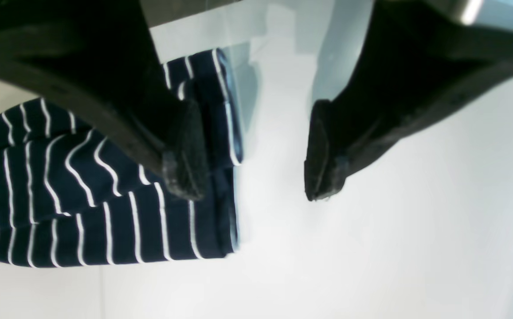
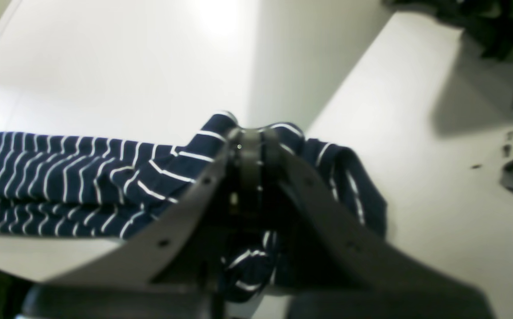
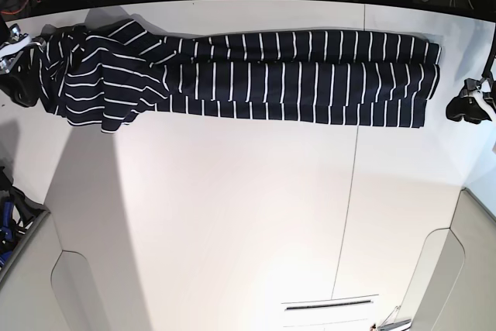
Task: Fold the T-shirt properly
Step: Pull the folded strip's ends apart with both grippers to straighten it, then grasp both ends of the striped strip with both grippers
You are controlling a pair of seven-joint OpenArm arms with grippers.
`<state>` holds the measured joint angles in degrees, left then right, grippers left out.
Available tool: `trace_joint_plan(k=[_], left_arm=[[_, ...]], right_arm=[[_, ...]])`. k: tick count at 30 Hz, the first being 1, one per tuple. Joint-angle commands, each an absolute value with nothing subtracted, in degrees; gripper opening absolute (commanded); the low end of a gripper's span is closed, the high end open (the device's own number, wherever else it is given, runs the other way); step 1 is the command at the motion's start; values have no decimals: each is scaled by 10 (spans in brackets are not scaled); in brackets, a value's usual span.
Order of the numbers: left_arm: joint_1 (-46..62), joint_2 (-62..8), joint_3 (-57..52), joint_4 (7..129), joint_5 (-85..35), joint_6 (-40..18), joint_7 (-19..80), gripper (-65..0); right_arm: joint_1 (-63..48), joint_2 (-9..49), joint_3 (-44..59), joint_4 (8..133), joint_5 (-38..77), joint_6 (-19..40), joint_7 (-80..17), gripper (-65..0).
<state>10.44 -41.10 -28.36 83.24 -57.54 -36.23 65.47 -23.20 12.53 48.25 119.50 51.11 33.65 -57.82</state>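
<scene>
Across the pale surface [image 3: 232, 207], the striped T-shirt [image 3: 271, 75] stretches long!
Right hand [image 2: 249, 135] is closed at its bunched end; left hand [image 1: 256, 153] is open by the other.

In the left wrist view, the fingers [image 1: 185, 150] were blurred and covered one part of the shirt [image 1: 119, 230], and the left edge cut this cloth off. In the right wrist view, the dark fingers [image 2: 252, 177] were blurred too and hid the fabric behind them. In the base view, both arms were cut off by the side edges.
</scene>
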Motion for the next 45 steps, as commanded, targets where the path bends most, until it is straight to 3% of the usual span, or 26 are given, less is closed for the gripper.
trace_joint_plan(k=[1,4,9,20,33,41,43,45], left_arm=[[99,-414,-289,839,-584,-362,644,-258],[99,-385,-289,839,-570,-362,644,-254],[100,-345,-289,839,-499,-372,632,-191],[156,-341,-289,839,-495,-380,573,-190],[165,-303,-288,839,-469,-399,554,-190],[165,-297,-265,839,-514,-400,569,-191],[165,-297,-251,839,-521,-400,573,-227],[165,-297,-237,839,-520,-400,572,-331]], right_arm=[[-232,133,473,1197,509,339,-560,-650],[-232,133,430,1172,482,339,-545,-650],[-232,133,368,1098,423,339,-508,-650],[-184,133,320,921,399,339,-478,-650],[-168,133,320,908,436,339,-511,-650],[-168,133,320,908,453,339,-513,-650],[-168,133,320,908,453,339,-513,-650],[-168,133,320,908,453,339,-513,-650]])
